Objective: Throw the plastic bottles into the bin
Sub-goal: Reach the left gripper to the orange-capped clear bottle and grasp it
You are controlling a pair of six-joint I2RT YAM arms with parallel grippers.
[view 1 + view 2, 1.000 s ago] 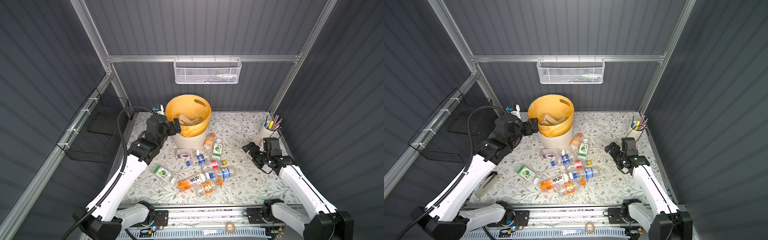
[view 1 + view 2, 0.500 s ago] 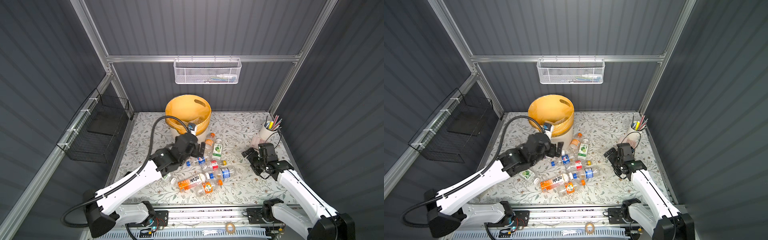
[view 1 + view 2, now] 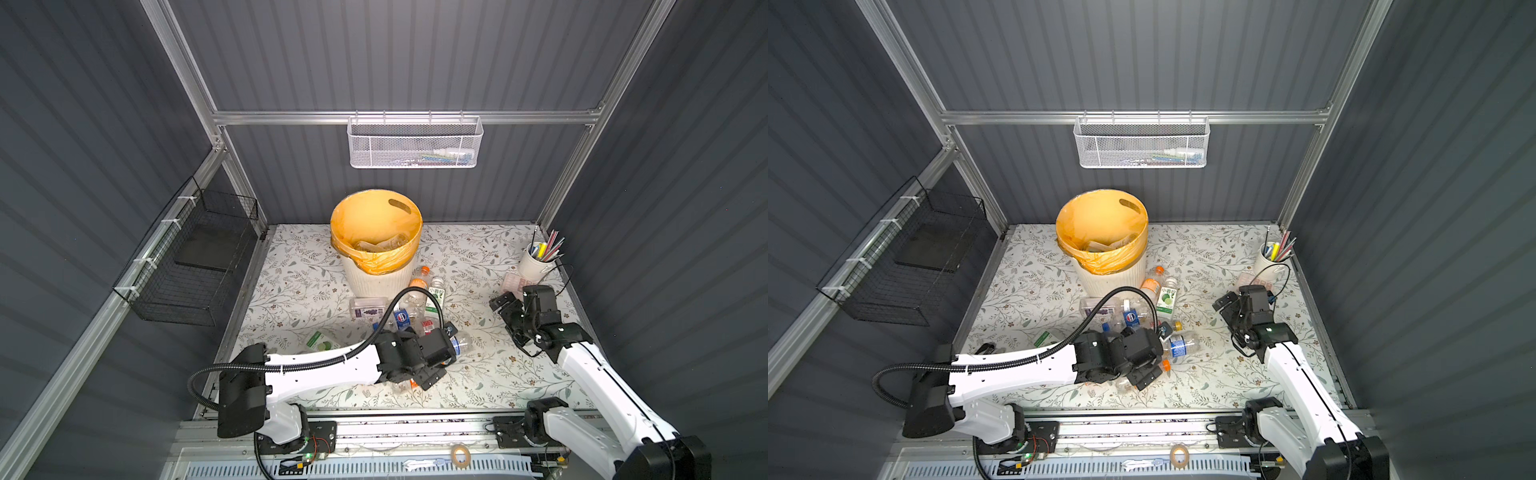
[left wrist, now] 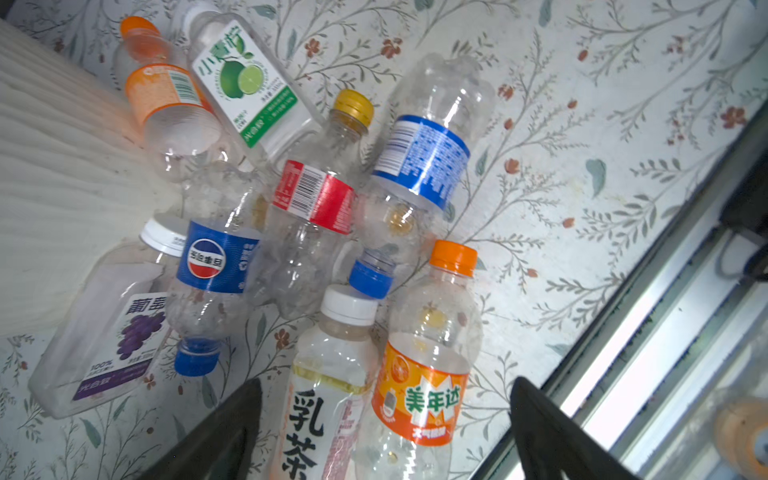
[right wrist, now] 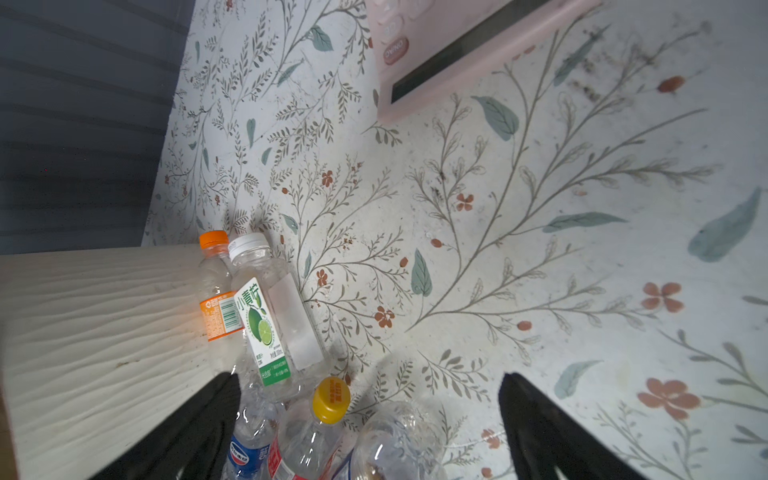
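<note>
1. Floral-patterned tabletop [image 3: 291, 266] across the whole floor of the dark-walled cell.
2. Black wire basket [image 3: 187, 266] hung on the left wall; smaller white mesh basket [image 3: 415, 145] hung on the far wall.
3. Round cream-white ribbed plastic bin [image 3: 376, 278], lined with an orange bag, upright at the far centre of the tabletop; a few crumpled bottles already inside it.
4. White left arm [image 3: 324, 365] stretched low from the near left toward the centre, its end over the near edge of the bottle pile.
5. Left gripper [image 4: 386, 384] released, fingers [image 4: 232, 428] spread wide on either side of two bottles, clamped on neither.
6. Right gripper [image 5: 369, 376] released and empty, fingers wide apart, poised right of the pile.
7. Pile of clear plastic bottles [image 3: 415, 309] lying on the tabletop just near of the bin, touching and overlapping.
8. Between the left fingers: white-capped milk-tea bottle [image 4: 328, 374] and orange-capped orange-labelled bottle [image 4: 428, 374], side by side.
9. Farther into the pile: blue Pepsi-labelled bottle [image 4: 212, 266], red-labelled yellow-capped bottle [image 4: 316, 195], blue-and-white-labelled bottle [image 4: 419, 162], grape-labelled bottle [image 4: 120, 332].
10. Lime-labelled bottle [image 5: 266, 324] and a small orange-labelled bottle [image 5: 216, 307] against the bin's right foot.
11. Green-labelled bottle [image 3: 320, 338] apart, left of the pile.
12. White cup of pens [image 3: 534, 266] at the far right; pink calculator [image 5: 457, 54] just beside it.
</note>
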